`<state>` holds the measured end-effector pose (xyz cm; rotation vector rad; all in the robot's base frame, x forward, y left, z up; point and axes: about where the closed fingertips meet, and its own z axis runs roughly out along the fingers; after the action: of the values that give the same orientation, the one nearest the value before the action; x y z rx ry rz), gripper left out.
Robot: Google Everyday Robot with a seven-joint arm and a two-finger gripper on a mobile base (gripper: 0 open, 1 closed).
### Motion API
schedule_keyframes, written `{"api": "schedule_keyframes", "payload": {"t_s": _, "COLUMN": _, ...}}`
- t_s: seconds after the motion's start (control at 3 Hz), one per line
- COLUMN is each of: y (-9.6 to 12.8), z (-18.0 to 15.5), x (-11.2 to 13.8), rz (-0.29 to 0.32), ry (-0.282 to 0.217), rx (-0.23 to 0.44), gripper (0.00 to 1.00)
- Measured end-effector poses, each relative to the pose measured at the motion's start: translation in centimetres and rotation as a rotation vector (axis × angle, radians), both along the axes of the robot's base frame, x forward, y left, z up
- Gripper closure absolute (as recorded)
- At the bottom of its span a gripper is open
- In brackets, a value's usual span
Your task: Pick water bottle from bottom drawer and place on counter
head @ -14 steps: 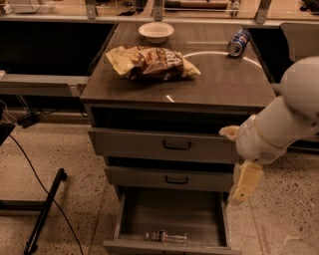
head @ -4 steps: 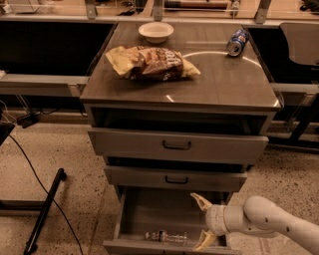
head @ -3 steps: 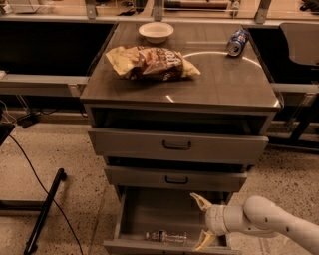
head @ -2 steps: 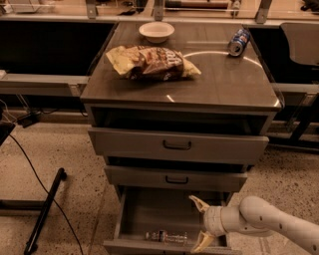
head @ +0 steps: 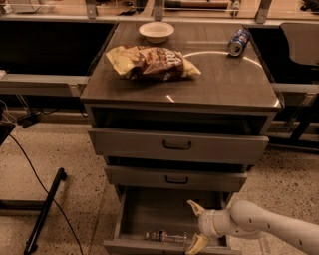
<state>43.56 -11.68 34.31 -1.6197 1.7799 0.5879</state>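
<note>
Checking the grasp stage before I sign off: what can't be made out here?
Camera view only:
- Whether the open gripper, in the bottom drawer right of the water bottle, touches it: too small.
- Its front: cut by the bottom edge.
- Insides of the upper drawers: shadowed.

Floor: pale speckled terrazzo [head: 60,144], under dim, warm light. A black cable [head: 37,177] trails over it at left, passing a dark stand leg [head: 46,209] that slants along the ground. Behind, a long grey ledge [head: 40,82] runs below a black recess [head: 50,47]. Metal uprights [head: 90,7] line the top edge. Grey chair back [head: 301,42] far right. My gripper [head: 195,225] sits low, front right, fingers spread, in the bottom drawer [head: 149,214].
</note>
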Motion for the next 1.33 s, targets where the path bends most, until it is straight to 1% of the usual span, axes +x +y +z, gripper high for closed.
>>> {"api": "schedule_keyframes", "payload": {"t_s": 0.33, "y": 0.5, "z": -1.6, "x": 0.2, "rz": -0.034, "ry": 0.026, "rx": -0.043, "gripper": 0.00}}
{"api": "schedule_keyframes", "payload": {"t_s": 0.67, "y": 0.6, "z": -4.1, "x": 0.8, "rz": -0.031, "ry": 0.087, "rx": -0.035, "gripper": 0.00}}
{"api": "schedule_keyframes", "payload": {"t_s": 1.0, "y": 0.9, "z": -3.8, "x": 0.8, "rz": -0.012, "ry": 0.098, "rx": -0.022, "gripper": 0.00}}
{"api": "schedule_keyframes", "payload": {"t_s": 1.33, "y": 1.6, "z": -4.2, "x": 1.7, "rz": -0.004, "ry": 0.076, "rx": -0.025, "gripper": 0.00}}
